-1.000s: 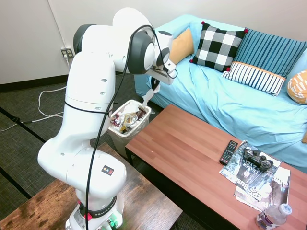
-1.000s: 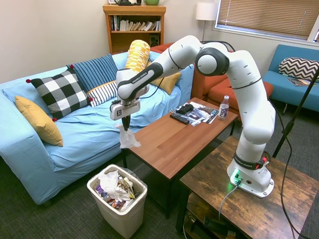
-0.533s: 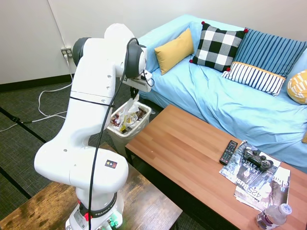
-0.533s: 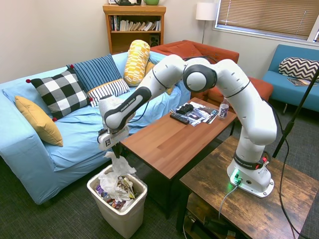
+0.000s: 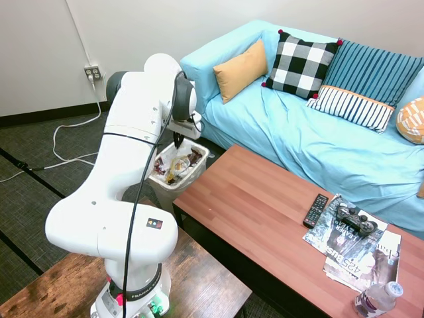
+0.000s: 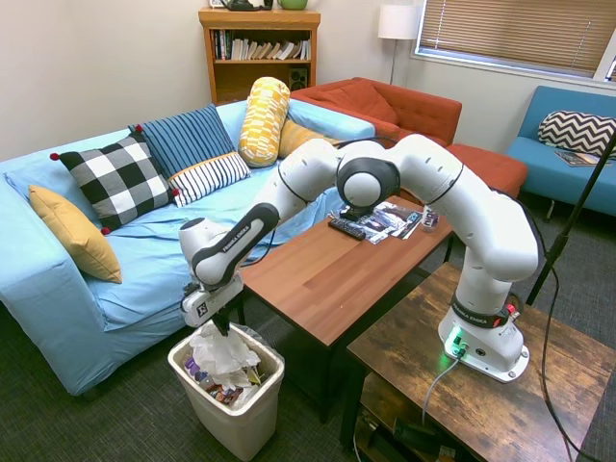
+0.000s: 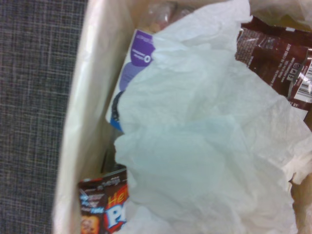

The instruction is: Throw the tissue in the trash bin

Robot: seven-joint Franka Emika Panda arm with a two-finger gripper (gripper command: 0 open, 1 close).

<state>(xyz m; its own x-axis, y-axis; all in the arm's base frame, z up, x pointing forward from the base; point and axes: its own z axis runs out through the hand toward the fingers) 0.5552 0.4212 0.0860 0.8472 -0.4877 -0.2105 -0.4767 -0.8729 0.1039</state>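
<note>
Now | trash bin point(image 6: 252, 409): tissue point(image 6: 219, 346) atop wrappers | hand point(image 6: 219, 325): grip unclear

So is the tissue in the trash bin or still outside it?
In. The tissue sits atop the wrappers inside the trash bin, with the gripper just above; whether the gripper has let go, cannot tell.

Trash bin point(image 6: 252, 412) stands on carpeted floor point(image 6: 115, 423).
</note>
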